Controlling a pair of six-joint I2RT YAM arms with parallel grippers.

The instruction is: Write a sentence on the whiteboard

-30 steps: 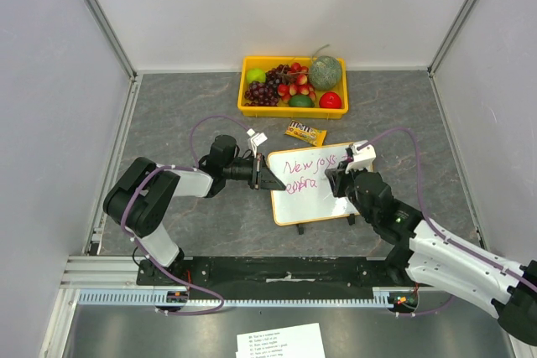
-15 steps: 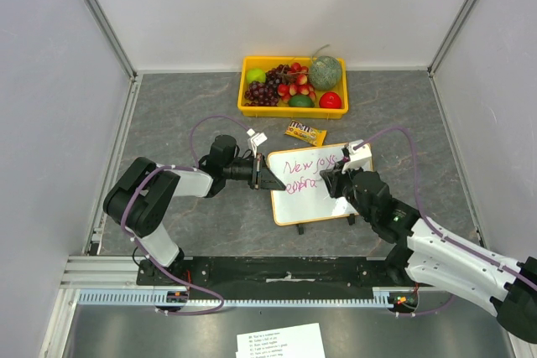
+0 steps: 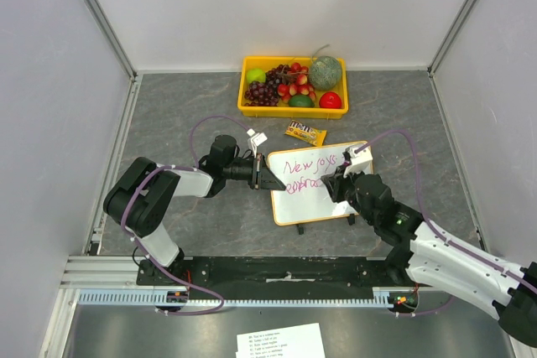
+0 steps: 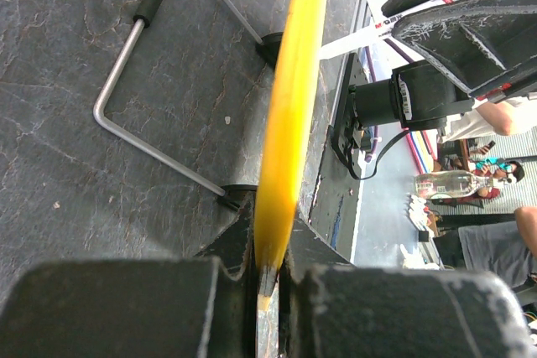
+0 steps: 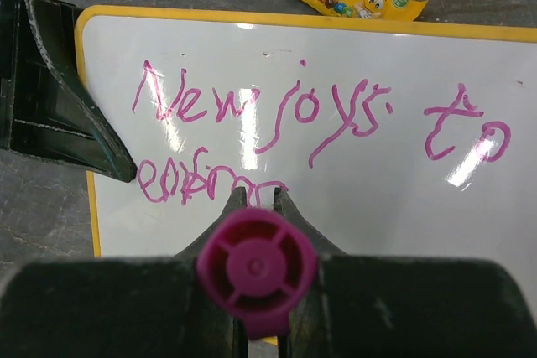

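grey stone-patterned table top (image 3: 185, 115) boxed in by plain white walls (image 3: 277, 6), seen from above. near its middle, small glossy rectangular whiteboard (image 3: 309, 207) with thin orange-yellow frame, long axis left to right, with a bent wire leg (image 4: 138, 136) on the table behind it; how steeply tilted, hard to tell. well apart beyond it, yellow plastic tray (image 3: 294, 111) of mixed fruit. at the bottom of the overhead view, white printed paper sheet (image 3: 281, 343), cut off by the picture's edge. between tray and board, small yellow candy packet (image 3: 304, 132). black left claw (image 3: 270, 179) pressed together on the board's left frame edge, pinching it; from the left wrist, frame seen edge-on between the two fingers. black right claw (image 5: 256, 200) reaching in from the board's right side to about mid-board, clamped on a fat pink-purple marker (image 5: 256, 270), butt end toward the wrist camera, barrel pointing at the board face. pink-purple handwritten sentence (image 5: 331, 132) on the upper part of the board: "new joys to" on the first line, a second line begun at the left and ending just ahead of the marker. judged key to the coming stroke: bare white lying to the right of that last letter, so writing likely to run rightward along the board's long axis, away from the left claw; right arm alone placed to write, left arm only steadying. marker tip hidden behind its own butt end and the fingers, so contact with the board impossible to tell. second line too scrawled to read. right part of the board covered by the right arm from above.
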